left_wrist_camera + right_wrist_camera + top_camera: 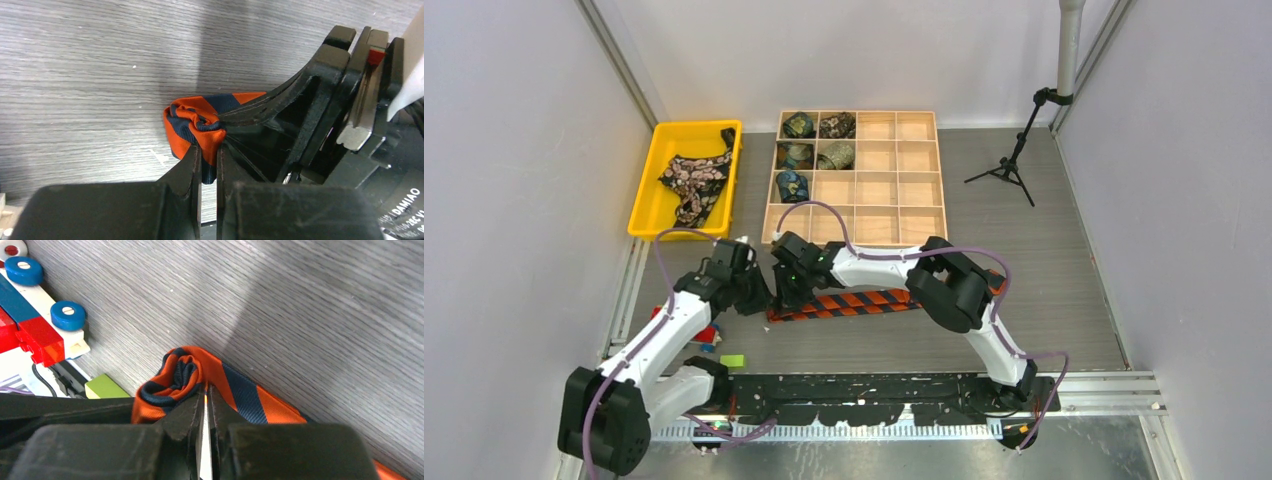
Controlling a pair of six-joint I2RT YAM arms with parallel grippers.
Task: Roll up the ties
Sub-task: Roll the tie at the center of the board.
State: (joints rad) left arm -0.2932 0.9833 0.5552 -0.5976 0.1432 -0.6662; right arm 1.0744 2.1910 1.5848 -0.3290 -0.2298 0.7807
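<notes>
One tie (pixel 192 125), rolled end inside left pincer (pixel 208 151)

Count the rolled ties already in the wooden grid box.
5 rolled ties in the wooden grid box: far row, first and second cells from the left; second row, first and second; third row, first. Other cells look empty; none seems hidden.

The desk (pixel 1024 260) has a grey wood-grain surface. A yellow bin (pixel 652 190) stands at the far left. A wooden tray (pixel 894 185), divided four by four, lies just beside the bin on its right. A black tripod (pixel 1009 165) stands at the far right. Red, blue and white blocks (pixel 706 335) lie near the left edge, with a green block (pixel 732 361) close by.
</notes>
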